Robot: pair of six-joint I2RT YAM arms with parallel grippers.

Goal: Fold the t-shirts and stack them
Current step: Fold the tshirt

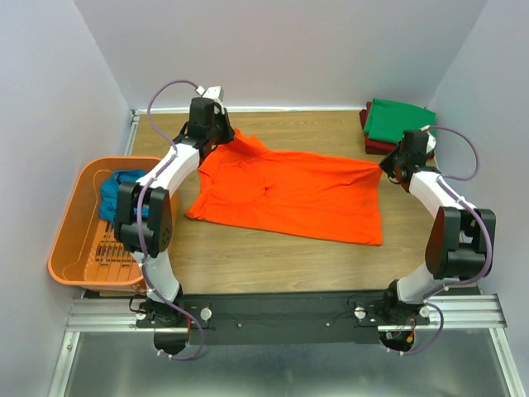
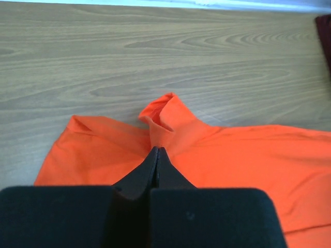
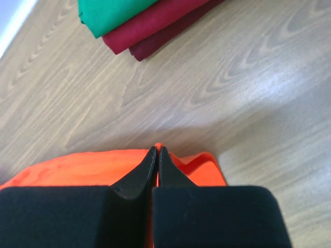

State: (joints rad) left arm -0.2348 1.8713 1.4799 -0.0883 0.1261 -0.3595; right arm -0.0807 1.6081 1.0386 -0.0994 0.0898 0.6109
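Across the middle of the top view the orange t-shirt [image 1: 289,194] lies spread on the table [image 1: 273,269], its long axis running left to right. At its upper-left corner the left gripper [image 2: 156,151] is pinched tight on a raised peak of cloth. At its upper-right corner the right gripper [image 3: 156,150] is likewise closed on the edge. Each arm has its nearer end, so the fold probably turns on carrying that far edge toward the frame's bottom.

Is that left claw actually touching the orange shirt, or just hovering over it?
Touching. The left wrist view shows the left gripper shut, with a raised fold of the orange t-shirt pinched between its fingertips.
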